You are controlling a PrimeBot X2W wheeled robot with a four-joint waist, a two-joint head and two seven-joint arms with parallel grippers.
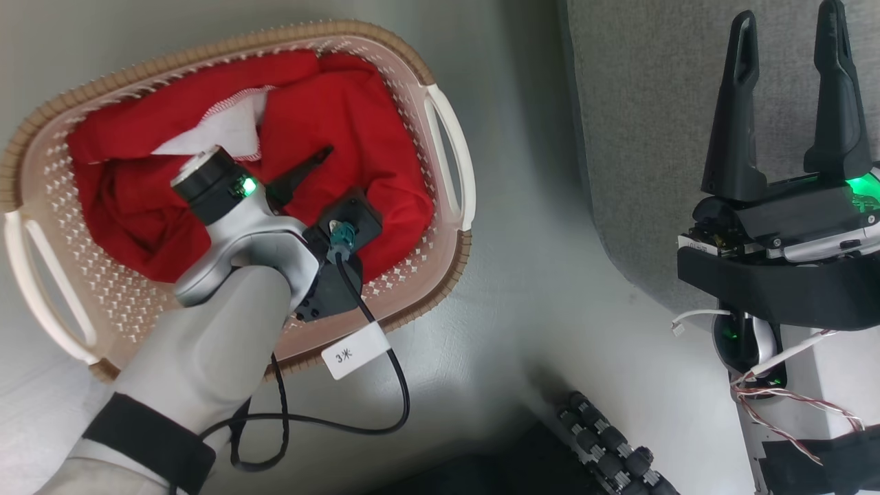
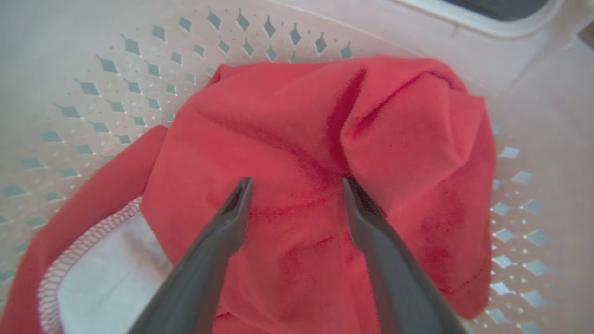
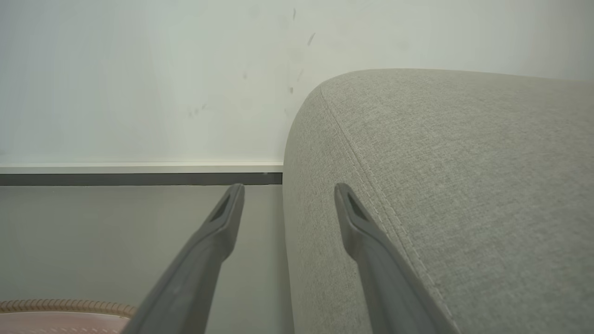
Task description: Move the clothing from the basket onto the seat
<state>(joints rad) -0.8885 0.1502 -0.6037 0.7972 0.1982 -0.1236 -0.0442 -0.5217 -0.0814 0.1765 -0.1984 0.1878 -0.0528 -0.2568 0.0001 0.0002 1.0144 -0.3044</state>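
Plainly, the left claw (image 2: pixel 297 183) is down inside the basket (image 1: pixel 412 271), its two dark fingers (image 2: pixel 222 241) spread apart with nothing pinched between them. Directly under and ahead of its tips lies the clothing (image 2: pixel 297 130), a rumpled heap of bright red fabric that takes up most of the basket's inside. One tip rests at a deep crease in the cloth and the other on a smoother stretch; a raised fold sits between and just beyond them. Whether the tips press into the fabric or only meet it cannot be told. To one side of the claw, near its base in the left wrist view, a white panel (image 2: pixel 106 283) with red-and-white striped edging (image 2: pixel 51 273) peeks out from under the red. The perforated basket wall curves around beyond the heap.

From the head view, the pale forearm (image 1: pixel 206 344) reaches over the basket's near brown rim, and a black cable (image 1: pixel 397 385) with a white tag (image 1: pixel 355 351) hangs behind the wrist. The basket stands on a grey floor (image 1: pixel 536 240), with a white handle (image 1: pixel 450 151) on the side toward the other arm.

The right claw (image 1: pixel 789 17) is held well apart from the basket, fingers wide and empty. Beneath and beyond it is the seat (image 1: pixel 653 137), grey woven upholstery with a rounded corner and a stitched seam. In the right wrist view one finger stands before the seat's edge and the other before bare floor, with a pale wall (image 3: pixel 139 69) and skirting board (image 3: pixel 139 172) farther off.
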